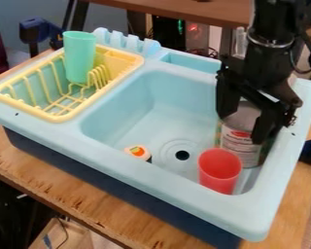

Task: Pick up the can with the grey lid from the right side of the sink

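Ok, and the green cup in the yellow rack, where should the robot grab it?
I'd pinch the green cup across its upper sides, coming down from above. It stands almost upright, with its top sticking up past the rim of the yellow rack, so that part looks easy to reach. Lower down, the rack's bars could get in the way.

Covered, cropped and unclear spots
At one o'clock, your robot arm runs out past the top edge; at three, your gripper covers part of the can, whose small print you cannot read. At half past four, the red cup hides the can's lower left. Near half past six, the sink's near rim hides the lower part of a small white-and-orange thing. The edge crops a dark blue object past three; the red glow near twelve is blurred.
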`<state>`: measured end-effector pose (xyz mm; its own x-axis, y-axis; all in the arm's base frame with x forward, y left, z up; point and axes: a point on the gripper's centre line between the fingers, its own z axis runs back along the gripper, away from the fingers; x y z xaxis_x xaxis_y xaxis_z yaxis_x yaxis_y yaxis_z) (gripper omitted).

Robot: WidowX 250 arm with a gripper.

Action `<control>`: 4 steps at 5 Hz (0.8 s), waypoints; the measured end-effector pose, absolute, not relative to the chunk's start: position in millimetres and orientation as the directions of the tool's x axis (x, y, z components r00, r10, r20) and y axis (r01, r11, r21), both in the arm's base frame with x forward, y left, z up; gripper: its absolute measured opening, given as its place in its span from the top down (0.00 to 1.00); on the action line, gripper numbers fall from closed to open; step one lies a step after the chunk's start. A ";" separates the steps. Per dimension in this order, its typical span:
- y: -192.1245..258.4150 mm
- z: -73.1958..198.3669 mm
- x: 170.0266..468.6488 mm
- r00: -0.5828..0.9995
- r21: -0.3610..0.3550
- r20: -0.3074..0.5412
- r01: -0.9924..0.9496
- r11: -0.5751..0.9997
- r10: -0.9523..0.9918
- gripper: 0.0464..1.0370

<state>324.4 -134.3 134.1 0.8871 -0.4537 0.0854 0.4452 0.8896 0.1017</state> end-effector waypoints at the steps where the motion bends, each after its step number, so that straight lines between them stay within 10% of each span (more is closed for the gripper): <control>1: -135.7 129.6 327.4 0.882 0.099 0.092 0.454 0.885 -0.463 0.03; 4: -118.7 128.0 336.5 0.903 0.117 0.100 0.407 0.906 -0.419 0.03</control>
